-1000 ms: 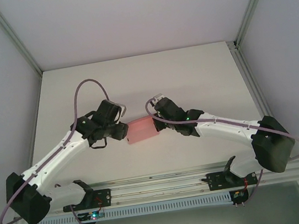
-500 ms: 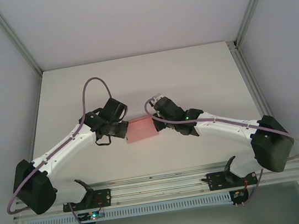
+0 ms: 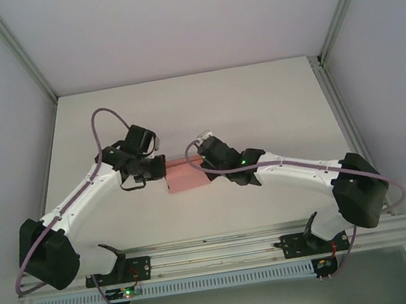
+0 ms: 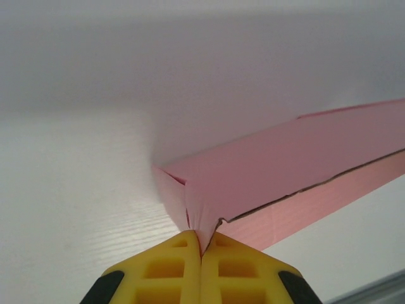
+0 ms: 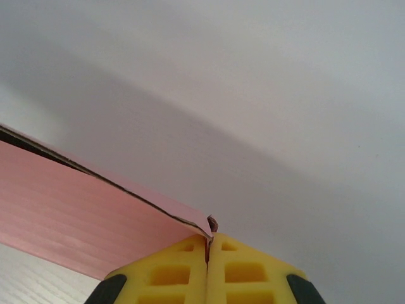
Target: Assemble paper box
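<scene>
Left wrist view: my left gripper [image 4: 201, 244] is pinched tight on a corner of the pink paper box [image 4: 285, 164], with the card creased between the yellow fingertips [image 4: 174, 269]. Right wrist view: the right gripper [image 5: 207, 244] is clamped the same way on the opposite box corner. From above, the box sits mid-table between both grippers, with bare white table [image 3: 256, 99] beyond it.

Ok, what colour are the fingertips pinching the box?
Yellow fingertips, closed on a corner of the pink box; clearest in the left wrist view.
</scene>
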### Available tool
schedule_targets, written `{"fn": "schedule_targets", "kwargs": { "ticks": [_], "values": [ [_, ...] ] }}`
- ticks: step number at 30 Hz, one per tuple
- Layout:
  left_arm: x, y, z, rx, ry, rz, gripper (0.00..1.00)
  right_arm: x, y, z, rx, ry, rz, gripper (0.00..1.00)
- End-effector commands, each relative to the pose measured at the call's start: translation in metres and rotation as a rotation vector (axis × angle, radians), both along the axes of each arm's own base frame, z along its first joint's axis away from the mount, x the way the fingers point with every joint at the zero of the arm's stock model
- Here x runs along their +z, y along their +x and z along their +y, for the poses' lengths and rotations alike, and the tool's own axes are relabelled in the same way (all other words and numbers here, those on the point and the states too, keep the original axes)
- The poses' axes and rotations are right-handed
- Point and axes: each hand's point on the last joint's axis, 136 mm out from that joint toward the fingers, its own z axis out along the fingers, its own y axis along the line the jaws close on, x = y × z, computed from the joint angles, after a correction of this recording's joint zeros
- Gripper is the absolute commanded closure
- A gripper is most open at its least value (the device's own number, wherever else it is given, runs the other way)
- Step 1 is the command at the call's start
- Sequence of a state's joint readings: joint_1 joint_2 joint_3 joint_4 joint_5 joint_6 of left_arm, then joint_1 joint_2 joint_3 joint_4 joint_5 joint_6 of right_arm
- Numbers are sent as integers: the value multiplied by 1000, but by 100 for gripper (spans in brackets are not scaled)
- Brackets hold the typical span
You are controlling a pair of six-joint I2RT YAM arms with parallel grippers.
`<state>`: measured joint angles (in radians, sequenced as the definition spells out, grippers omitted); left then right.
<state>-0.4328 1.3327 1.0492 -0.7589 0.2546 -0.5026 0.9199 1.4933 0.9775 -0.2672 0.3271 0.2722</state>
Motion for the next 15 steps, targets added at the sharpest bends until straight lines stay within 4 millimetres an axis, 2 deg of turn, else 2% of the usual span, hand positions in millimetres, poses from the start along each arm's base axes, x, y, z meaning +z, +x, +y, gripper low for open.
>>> {"fn": "schedule_targets", "kwargs": {
  "ticks": [1,6,10,15],
  "values": [
    [31,14,-18,84,-236,4,100,-64,-39,-33,57,-258,184,100],
    [27,12,-23,82,-288,55,100,-62,-40,-31,64,-247,176,100],
    [12,12,-16,96,-237,64,100,-61,-40,-30,68,-236,172,100],
    [-11,0,-7,34,-147,88,100,-60,-39,-31,58,-225,158,100]
  ]
}}
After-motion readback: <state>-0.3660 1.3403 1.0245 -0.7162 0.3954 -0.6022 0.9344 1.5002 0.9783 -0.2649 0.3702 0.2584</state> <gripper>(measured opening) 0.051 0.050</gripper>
